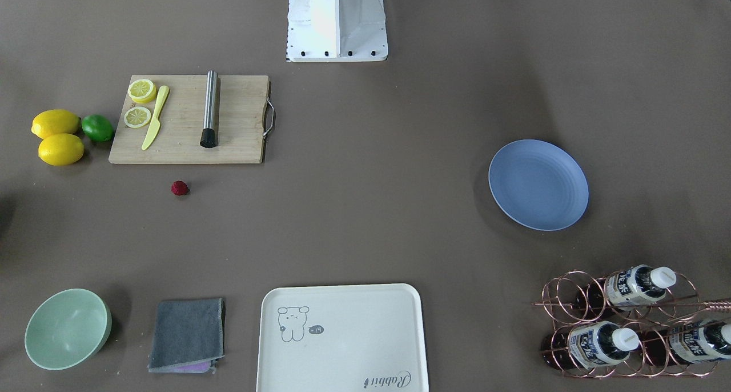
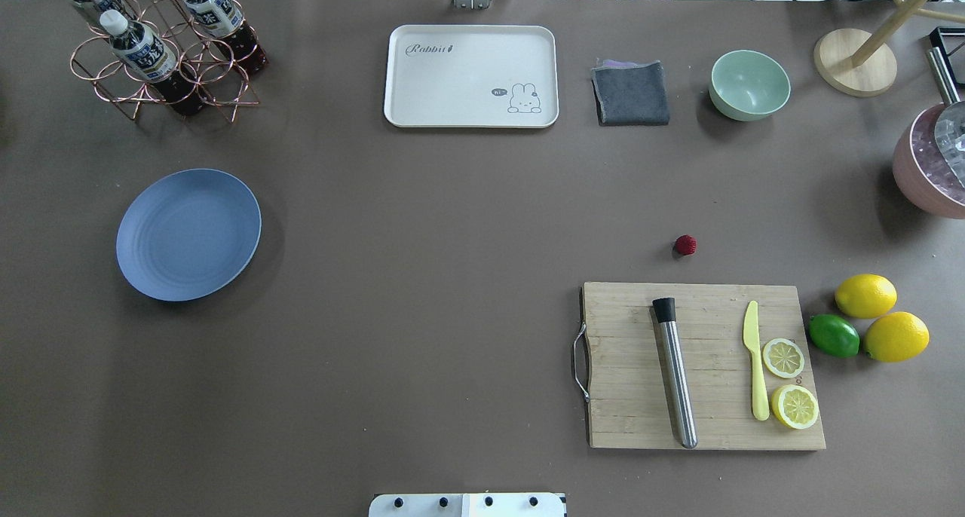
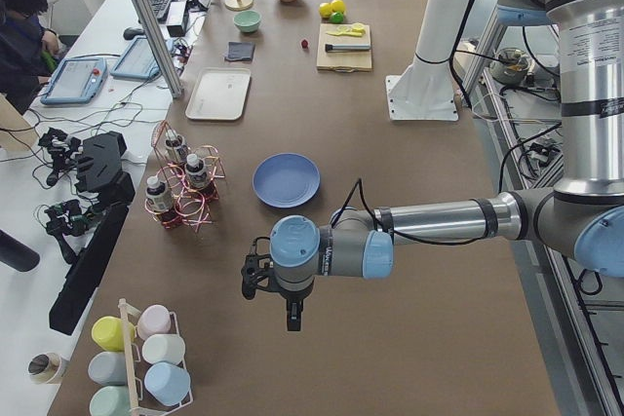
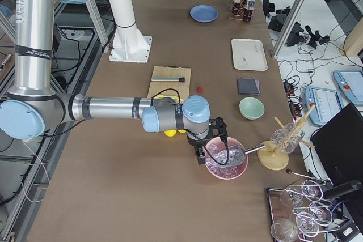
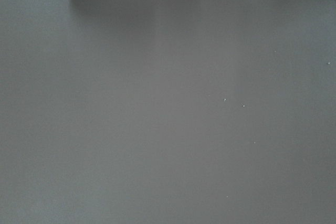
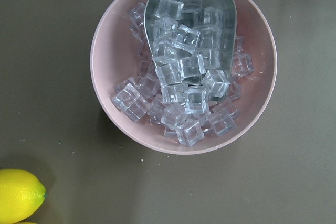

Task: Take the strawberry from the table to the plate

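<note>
The strawberry (image 1: 180,188) (image 2: 684,245) is a small dark-red berry lying alone on the brown table (image 1: 365,220), just in front of the wooden cutting board. Far across the table lies the blue plate (image 1: 538,184) (image 2: 188,234), with nothing on it. My left gripper (image 3: 292,315) shows only in the exterior left view, hanging over bare table near the plate (image 3: 286,180); I cannot tell whether it is open or shut. My right gripper (image 4: 198,156) shows only in the exterior right view, above a pink bowl of ice, short of the strawberry (image 4: 199,89); its state I cannot tell either.
A cutting board (image 2: 701,365) carries a metal muddler, a yellow knife and lemon slices. Two lemons and a lime (image 2: 834,335) lie beside it. A cream tray (image 2: 471,76), grey cloth (image 2: 631,93), mint bowl (image 2: 749,84), bottle rack (image 2: 162,50) and pink ice bowl (image 6: 184,61) line the edges.
</note>
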{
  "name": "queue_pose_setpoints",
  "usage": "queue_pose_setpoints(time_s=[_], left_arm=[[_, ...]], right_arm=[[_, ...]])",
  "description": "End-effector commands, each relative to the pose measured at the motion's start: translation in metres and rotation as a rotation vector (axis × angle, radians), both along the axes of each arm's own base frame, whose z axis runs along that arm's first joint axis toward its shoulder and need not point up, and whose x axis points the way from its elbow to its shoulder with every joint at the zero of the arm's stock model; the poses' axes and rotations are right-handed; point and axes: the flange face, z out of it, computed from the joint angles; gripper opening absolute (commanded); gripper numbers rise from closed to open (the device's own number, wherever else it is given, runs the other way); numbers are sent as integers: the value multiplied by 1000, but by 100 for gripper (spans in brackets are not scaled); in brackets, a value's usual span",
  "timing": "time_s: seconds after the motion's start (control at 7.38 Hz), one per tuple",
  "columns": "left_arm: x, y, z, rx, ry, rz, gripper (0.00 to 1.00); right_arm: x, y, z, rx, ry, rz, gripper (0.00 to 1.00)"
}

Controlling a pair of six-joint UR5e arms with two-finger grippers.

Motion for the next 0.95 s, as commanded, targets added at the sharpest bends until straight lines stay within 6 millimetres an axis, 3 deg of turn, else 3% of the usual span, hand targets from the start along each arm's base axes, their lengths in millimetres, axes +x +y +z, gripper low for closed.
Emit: queue_pose_setpoints(time_s=[0.0,0.81], left_arm=[[0,0,-2,4,0,-1,98],[-7,-6,-10,20,-38,-15,98]], right_arm=[[0,0,0,2,0,-1,100],[0,4,5,-8,0,-2,100]])
